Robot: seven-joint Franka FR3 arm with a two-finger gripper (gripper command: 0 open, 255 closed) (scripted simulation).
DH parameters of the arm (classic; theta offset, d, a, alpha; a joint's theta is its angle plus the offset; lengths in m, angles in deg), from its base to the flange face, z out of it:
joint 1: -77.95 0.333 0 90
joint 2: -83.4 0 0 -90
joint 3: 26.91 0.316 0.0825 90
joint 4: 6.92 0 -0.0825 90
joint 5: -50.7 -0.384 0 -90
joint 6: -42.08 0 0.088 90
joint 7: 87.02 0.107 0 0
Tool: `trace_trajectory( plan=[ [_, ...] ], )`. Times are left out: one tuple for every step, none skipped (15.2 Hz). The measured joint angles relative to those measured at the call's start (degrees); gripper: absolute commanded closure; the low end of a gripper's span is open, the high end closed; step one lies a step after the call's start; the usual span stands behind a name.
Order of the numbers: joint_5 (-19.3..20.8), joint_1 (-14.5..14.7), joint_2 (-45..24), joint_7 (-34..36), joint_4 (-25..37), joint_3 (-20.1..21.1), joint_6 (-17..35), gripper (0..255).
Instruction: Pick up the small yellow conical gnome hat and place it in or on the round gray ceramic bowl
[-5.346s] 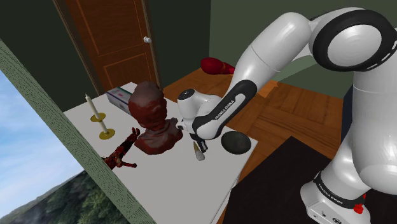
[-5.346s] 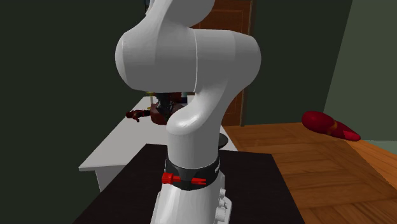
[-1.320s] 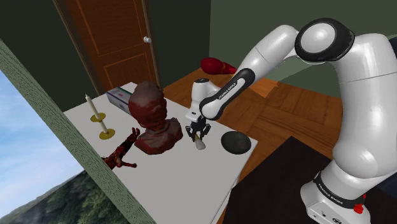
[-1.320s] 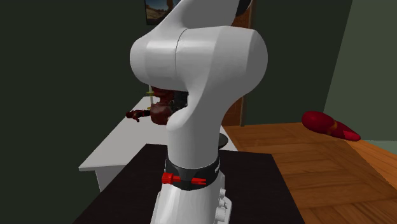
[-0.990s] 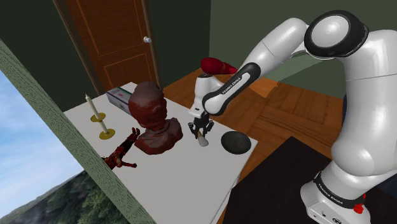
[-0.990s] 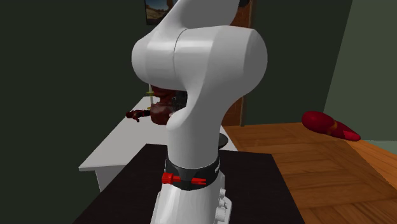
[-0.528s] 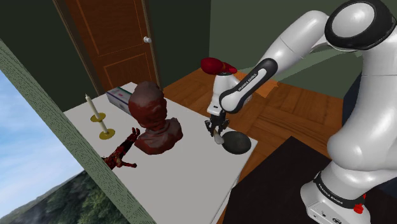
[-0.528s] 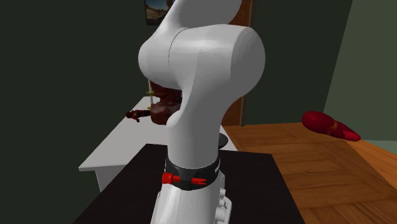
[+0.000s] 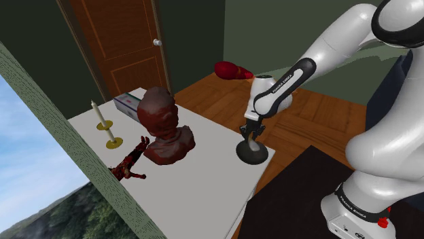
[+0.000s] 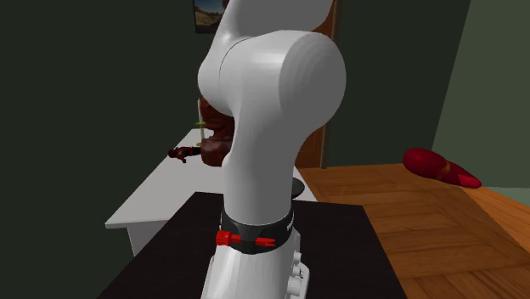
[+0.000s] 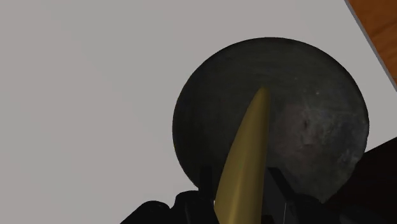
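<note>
Wrist view first: I see the gripper (image 11: pixel 243 194) clamped on the yellow cone hat (image 11: pixel 245 153), with a black finger (image 11: pixel 207 184) pressed to each side of its wide end. The hat's tip points away from the hand and lies across the round dark grey bowl (image 11: pixel 305 121). I cannot tell from here whether the tip touches the bowl. The bowl sits on the white table (image 11: pixel 83 95), close to the table's edge. Past that edge I make out a strip of wood floor (image 11: pixel 382 25) and the black stand (image 11: pixel 382 181).

Shoulder view: the arm (image 9: pixel 326 47) arcs from the upper right of the frame down to centre right. There the hand hangs directly over the bowl, and the hat is a pale sliver between the pincer and the bowl. Left of centre stands a dark red bust (image 9: pixel 163 125). A red hand figure (image 9: pixel 129 163) lies to its lower left, one candle stands further left, and a flat box (image 9: pixel 129 103) sits behind the bust. A wooden door (image 9: pixel 122 41) takes the upper left. A red object (image 9: pixel 231 70) lies on the floor at upper centre.

Second exterior view: the arm's white body blocks the middle of my frame. The table runs along the left of centre, and the bust peeks out beside the arm. The red object lies at the right on the wood floor, and the stand's black top spans the bottom.
</note>
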State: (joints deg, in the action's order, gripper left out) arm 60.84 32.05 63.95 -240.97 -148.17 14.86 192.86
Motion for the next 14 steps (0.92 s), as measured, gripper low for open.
trace_trajectory(
  plan=[
    [-0.3, -1.3, 0.5, -1.4, -0.8, 0.1, 0.3, 255],
    [-0.3, -1.9, 0.6, -2.1, -1.2, -0.1, 0.5, 255],
    [0.3, -1.9, 0.1, -2.2, -1.3, -0.7, 1.1, 255],
    [1.0, -1.5, -0.5, -1.9, -1.5, -1.4, 1.7, 255],
    [1.9, -0.9, -1.3, -1.5, -1.3, -2.3, 2.3, 255],
    [2.8, -0.4, -2.1, -1.1, -1.1, -3.1, 2.8, 255],
    [3.8, 0.4, -3.0, -0.4, -1.0, -4.2, 3.5, 255],
    [4.6, 1.1, -3.9, 0.1, -0.8, -5.1, 4.2, 255],
    [5.5, 1.8, -4.8, 0.5, -0.6, -6.0, 4.8, 255],
    [6.3, 2.5, -5.6, 1.0, -0.4, -6.9, 5.4, 255],
    [7.0, 3.3, -6.3, 1.6, -0.4, -7.8, 6.1, 255],
    [7.8, 4.0, -7.2, 2.1, 0.0, -8.7, 6.7, 255],
    [8.5, 4.6, -8.0, 2.4, 0.2, -9.6, 7.2, 255],
    [9.1, 5.3, -8.8, 2.8, 0.5, -10.4, 7.7, 255]
  ],
)
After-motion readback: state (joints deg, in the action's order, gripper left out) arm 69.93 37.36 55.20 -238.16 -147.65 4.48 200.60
